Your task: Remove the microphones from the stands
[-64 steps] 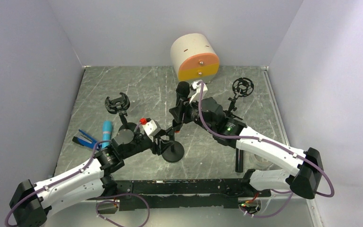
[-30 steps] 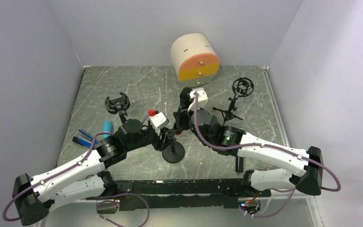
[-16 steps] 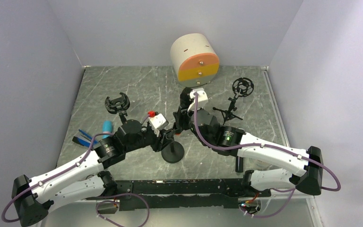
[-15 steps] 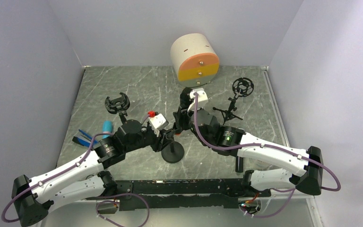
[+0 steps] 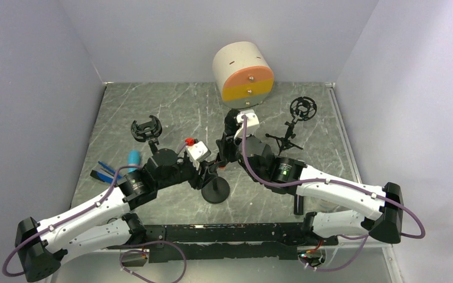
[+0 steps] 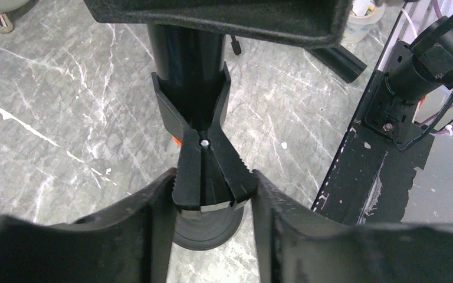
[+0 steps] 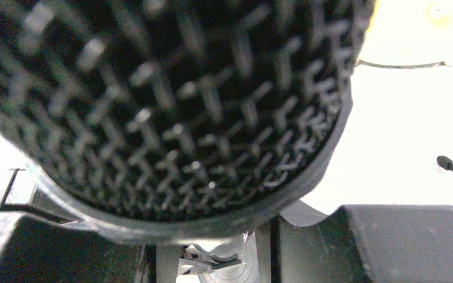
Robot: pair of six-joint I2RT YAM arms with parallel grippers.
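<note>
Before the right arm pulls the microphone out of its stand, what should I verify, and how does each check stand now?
1. Black mesh-headed microphone seated in the stand's black forked clip: ok, handle lies in the fork.
2. Left gripper bracing the stand: no, fingers are open on both sides of the clip's joint.
3. Right gripper clamped on the microphone: cannot tell, the mesh head hides the contact.
4. Round black stand base flat on the grey marbled table: ok.
5. Clearance from the cream-and-orange drum behind: cannot tell.
</note>
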